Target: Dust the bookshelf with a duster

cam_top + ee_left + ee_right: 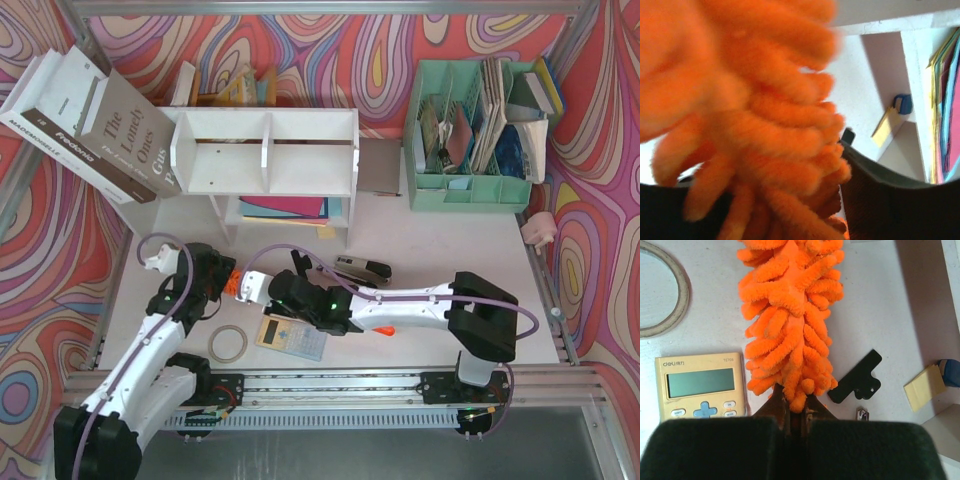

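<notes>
Top: your duster (231,283) sits low over the table in front of the bookshelf (265,150), clear of it, between the left gripper (212,280) and the right gripper (265,290).
Left wrist: orange fluff fills the gap between the fingers (890,205). Clamped or just around it, can't tell.
Right wrist: jaws pinched tight on the duster's base end, calculator (700,385) just beside.

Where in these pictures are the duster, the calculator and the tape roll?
duster (790,315), right wrist view, fluffy orange head
calculator (700,382), right wrist view, grey screen
tape roll (684,292), right wrist view, its band
</notes>
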You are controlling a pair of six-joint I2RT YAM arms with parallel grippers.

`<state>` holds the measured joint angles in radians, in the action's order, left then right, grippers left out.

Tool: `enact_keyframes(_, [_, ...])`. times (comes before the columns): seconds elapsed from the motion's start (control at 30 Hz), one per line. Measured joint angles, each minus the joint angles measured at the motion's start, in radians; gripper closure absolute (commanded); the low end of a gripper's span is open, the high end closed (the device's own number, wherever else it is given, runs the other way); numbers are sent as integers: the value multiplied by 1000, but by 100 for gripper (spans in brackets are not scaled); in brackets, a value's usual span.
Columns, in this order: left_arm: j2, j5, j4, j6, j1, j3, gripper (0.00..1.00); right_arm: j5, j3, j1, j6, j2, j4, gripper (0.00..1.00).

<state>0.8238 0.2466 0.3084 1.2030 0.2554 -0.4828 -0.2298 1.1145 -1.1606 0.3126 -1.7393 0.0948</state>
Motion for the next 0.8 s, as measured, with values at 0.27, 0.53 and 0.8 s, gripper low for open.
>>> enact_keyframes(0.27, [-87, 8, 26, 39, -3, -5, 100, -1, 8, -6, -6, 0, 4, 91])
enact_keyframes(0.53, [-269, 63, 124, 87, -3, -8, 100, 44, 10, -11, -19, 60, 6, 35])
enact_keyframes(0.8, [-410, 141, 282, 95, -3, -97, 100, 75, -58, -10, -23, 265, -48, 23])
